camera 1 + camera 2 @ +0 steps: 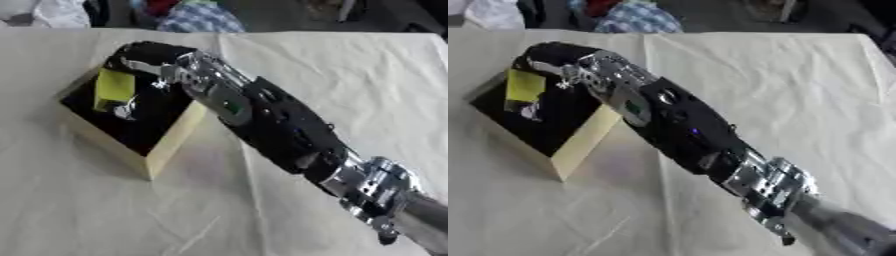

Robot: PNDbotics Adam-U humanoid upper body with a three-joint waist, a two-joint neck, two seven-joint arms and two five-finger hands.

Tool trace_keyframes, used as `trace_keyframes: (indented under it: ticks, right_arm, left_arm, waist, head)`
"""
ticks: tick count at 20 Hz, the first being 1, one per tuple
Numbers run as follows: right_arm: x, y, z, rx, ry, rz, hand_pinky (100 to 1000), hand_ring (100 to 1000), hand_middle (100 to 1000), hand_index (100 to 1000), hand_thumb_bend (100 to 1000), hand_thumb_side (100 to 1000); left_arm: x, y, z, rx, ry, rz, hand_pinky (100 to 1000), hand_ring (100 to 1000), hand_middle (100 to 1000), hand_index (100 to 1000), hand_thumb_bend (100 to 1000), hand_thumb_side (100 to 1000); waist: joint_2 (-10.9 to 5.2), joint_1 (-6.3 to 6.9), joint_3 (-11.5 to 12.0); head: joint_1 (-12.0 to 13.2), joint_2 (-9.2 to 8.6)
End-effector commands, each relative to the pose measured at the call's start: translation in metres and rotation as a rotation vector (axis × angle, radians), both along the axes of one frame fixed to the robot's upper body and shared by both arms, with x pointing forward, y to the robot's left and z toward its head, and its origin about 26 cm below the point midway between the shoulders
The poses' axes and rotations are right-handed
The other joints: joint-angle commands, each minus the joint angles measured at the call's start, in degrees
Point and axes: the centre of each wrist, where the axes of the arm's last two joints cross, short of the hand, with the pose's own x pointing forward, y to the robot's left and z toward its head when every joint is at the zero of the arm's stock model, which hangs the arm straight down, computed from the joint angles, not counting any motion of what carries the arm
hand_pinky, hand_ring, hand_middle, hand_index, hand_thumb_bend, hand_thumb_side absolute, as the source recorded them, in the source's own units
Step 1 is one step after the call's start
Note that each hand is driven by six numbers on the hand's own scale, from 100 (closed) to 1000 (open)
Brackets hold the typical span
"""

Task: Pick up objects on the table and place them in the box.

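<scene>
A wooden box with a black inside stands on the cloth-covered table at the left. My right arm reaches across from the lower right, and my right hand hangs over the box's far corner. Its fingers curl down round a yellow-green block, which hangs upright inside the box's opening. A small silvery thing shows just below the block; I cannot make out what it is. My left hand shows in neither view.
A wrinkled cream cloth covers the whole table. Beyond the far edge lie bundles of clothing, one of them blue checked.
</scene>
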Motion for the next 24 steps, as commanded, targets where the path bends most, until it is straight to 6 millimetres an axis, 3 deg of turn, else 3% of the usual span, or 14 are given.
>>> trace_keyframes:
  ticks: [1,5,9,13,18,24]
  right_arm:
    - [-0.003,-0.005,0.015,-0.012,-0.044,-0.015,746,798,767,881,252,516]
    - [-0.003,-0.006,0.015,-0.019,-0.028,-0.014,753,798,764,891,299,452]
    - [-0.006,-0.008,0.021,0.041,-0.045,-0.011,735,775,739,881,241,486]
    - [-0.021,-0.014,0.044,0.13,-0.118,0.005,718,753,703,870,184,489]
    - [-0.058,-0.037,0.08,0.28,-0.247,0.02,681,709,645,849,100,508]
    - [-0.12,-0.075,0.108,0.477,-0.372,0.061,659,674,608,826,100,526]
  left_arm:
    - [-0.003,0.0,0.005,0.012,-0.02,0.001,709,794,849,666,100,692]
    - [-0.003,0.001,0.005,0.014,-0.017,0.002,710,794,850,666,100,692]
    - [-0.003,0.001,0.005,0.012,-0.017,0.004,710,793,849,666,100,692]
    - [-0.004,0.003,0.003,0.009,-0.01,0.013,708,792,848,665,100,691]
    - [-0.005,0.008,-0.002,0.008,0.011,0.043,708,794,851,664,100,692]
    - [-0.007,0.015,-0.009,0.02,0.042,0.086,708,796,854,662,100,695]
  waist:
    - [-1.16,0.58,-0.09]
    - [-1.16,0.56,-0.15]
    - [-1.26,0.55,-0.3]
    - [-1.65,0.64,-0.79]
    - [-2.63,0.84,-2.16]
    - [-3.64,1.22,-4.03]
  head:
    - [-0.01,-0.23]
    - [-0.03,-0.13]
    - [0.1,-0.12]
    - [0.67,0.22]
    - [3.2,0.94]
    - [7.39,1.38]
